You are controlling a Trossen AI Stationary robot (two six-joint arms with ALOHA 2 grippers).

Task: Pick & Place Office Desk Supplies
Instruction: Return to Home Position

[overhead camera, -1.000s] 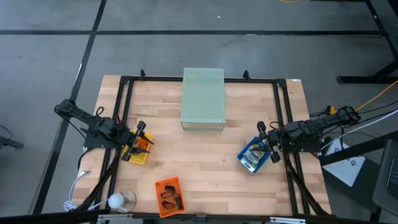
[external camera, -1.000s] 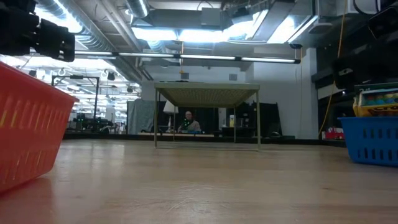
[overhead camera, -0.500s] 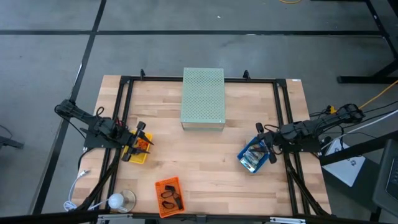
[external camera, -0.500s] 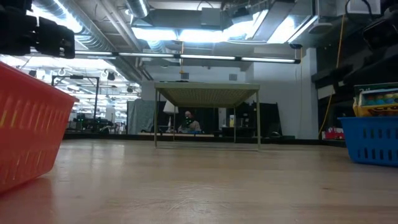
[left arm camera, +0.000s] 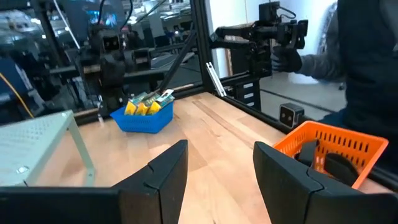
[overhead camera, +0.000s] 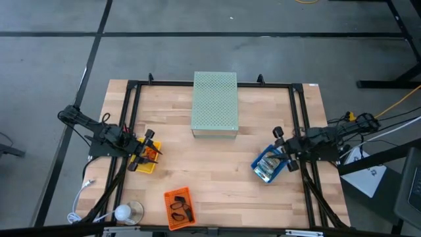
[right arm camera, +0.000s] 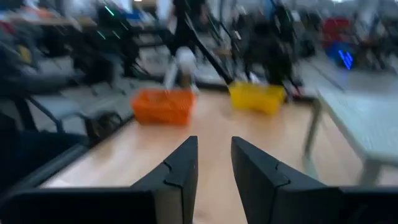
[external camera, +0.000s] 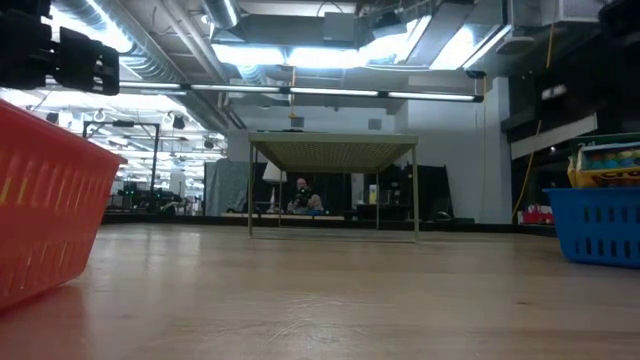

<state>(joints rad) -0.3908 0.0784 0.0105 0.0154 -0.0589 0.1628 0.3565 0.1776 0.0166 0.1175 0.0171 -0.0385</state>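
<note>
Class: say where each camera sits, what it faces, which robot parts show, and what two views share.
High view: overhead, looking straight down; both arms, left gripper at the yellow tray, right gripper at the blue tray.
Low view: table-top height, facing the pale green box; a dark arm part upper left.
Left wrist view: on the left arm, facing the blue tray past its own fingers.
Right wrist view: on the right arm, facing the orange tray past its own fingers.
Shared: both wrist views show the orange tray.
</note>
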